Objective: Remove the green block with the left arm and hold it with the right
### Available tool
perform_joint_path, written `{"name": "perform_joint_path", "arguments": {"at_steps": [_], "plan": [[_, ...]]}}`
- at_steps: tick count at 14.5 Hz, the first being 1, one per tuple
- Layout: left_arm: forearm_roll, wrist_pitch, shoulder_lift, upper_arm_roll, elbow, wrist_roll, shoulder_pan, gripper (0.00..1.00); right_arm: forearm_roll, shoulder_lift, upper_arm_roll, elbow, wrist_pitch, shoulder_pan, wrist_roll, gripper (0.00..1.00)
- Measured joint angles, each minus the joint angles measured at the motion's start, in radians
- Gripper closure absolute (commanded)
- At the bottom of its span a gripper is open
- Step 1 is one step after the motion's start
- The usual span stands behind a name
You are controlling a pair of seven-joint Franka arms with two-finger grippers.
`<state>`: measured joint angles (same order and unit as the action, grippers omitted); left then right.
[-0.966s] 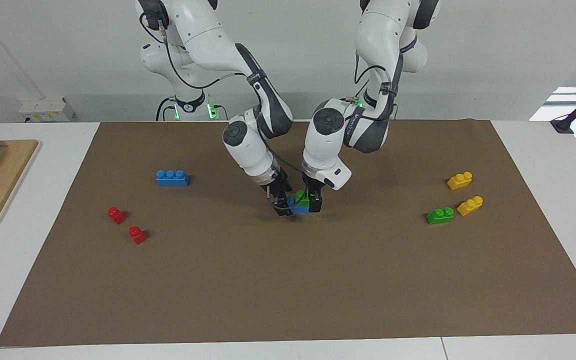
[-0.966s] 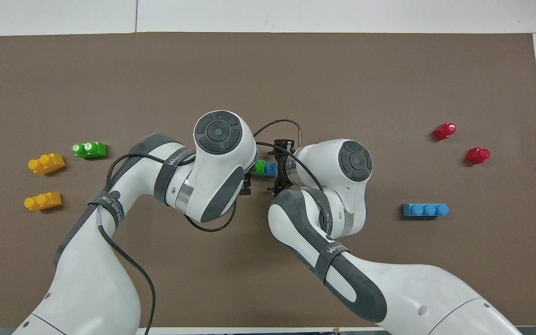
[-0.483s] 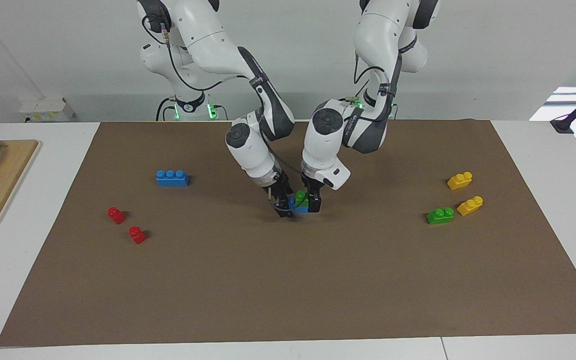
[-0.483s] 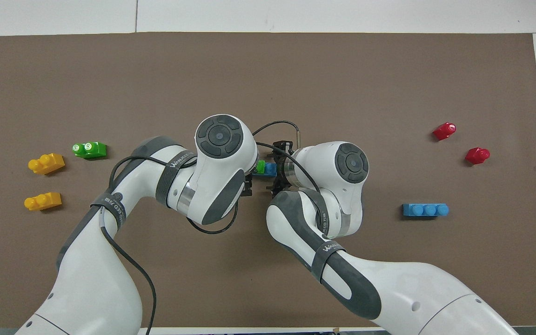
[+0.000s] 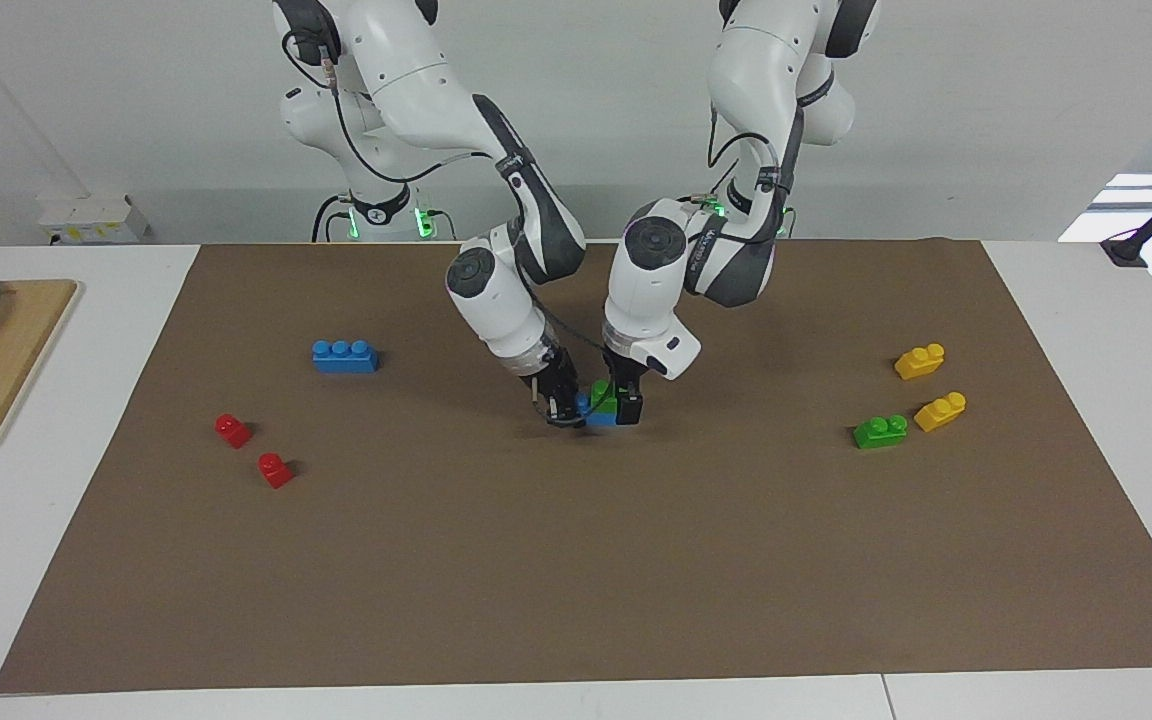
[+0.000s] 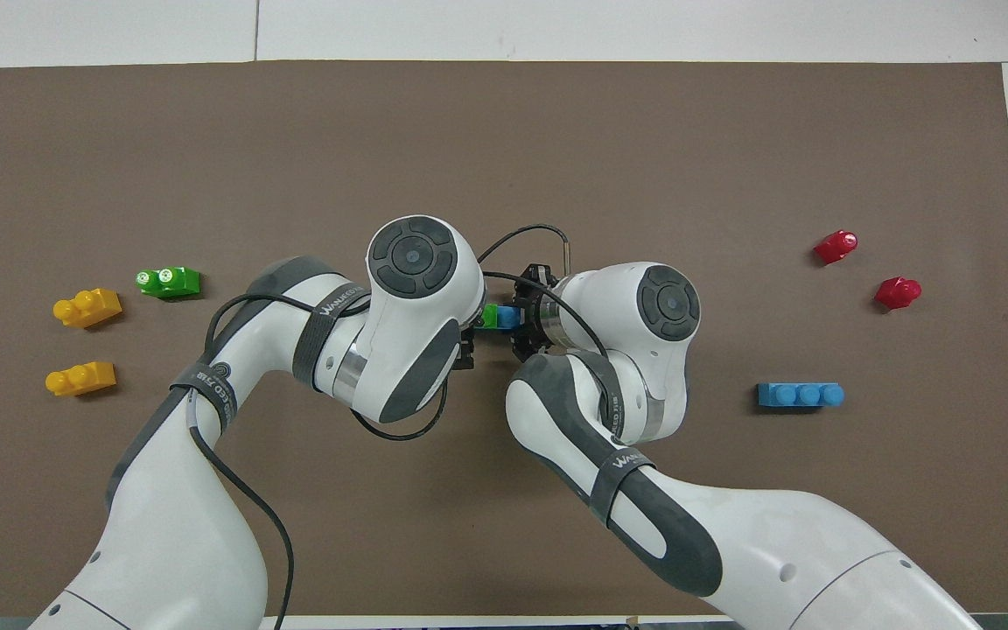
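Green block point(image 5: 603, 397) sits between both claws.

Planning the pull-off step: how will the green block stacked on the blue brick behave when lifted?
Probably rigid, light moulded plastic. The green block sits on the blue brick, so studs may resist. Right gripper is closing on that brick, left gripper open around the green.

At the middle of the brown mat point(image 5: 576, 560) on the table point(image 5: 56, 560), a green block point(image 5: 604, 398) sits on a blue brick point(image 5: 598, 417). The right gripper point(image 5: 566, 412) is closing on the blue brick's end; the left gripper point(image 5: 626, 404), fingers apart, straddles the green block. Toward the left arm's end lie a second green block point(image 5: 880, 431) and two yellow bricks point(image 5: 920, 361); toward the right arm's end, another blue brick point(image 5: 344, 356) and two red pieces point(image 5: 233, 430).
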<state>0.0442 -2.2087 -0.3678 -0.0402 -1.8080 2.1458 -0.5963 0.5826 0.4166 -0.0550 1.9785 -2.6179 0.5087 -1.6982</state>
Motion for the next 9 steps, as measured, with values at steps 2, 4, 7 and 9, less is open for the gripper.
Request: {"name": "perform_joint_path", "arguments": {"at_steps": [2, 4, 7, 9], "plan": [[0.000, 0.000, 0.000, 0.000, -0.001, 0.000, 0.000, 0.04, 0.001, 0.000, 0.000, 0.000, 0.000, -0.006, 0.000, 1.00], [0.000, 0.000, 0.001, -0.001, -0.001, 0.000, 0.000, 0.13, 0.001, 0.000, 0.000, 0.000, 0.000, -0.006, 0.005, 1.00], [0.000, 0.000, 0.001, -0.002, -0.001, 0.009, -0.001, 0.28, 0.038, 0.001, 0.000, 0.001, -0.003, -0.006, 0.019, 1.00], [0.000, 0.000, 0.001, -0.002, -0.001, 0.028, -0.001, 0.43, 0.072, 0.003, 0.001, 0.002, -0.023, -0.006, 0.037, 1.00]]}}
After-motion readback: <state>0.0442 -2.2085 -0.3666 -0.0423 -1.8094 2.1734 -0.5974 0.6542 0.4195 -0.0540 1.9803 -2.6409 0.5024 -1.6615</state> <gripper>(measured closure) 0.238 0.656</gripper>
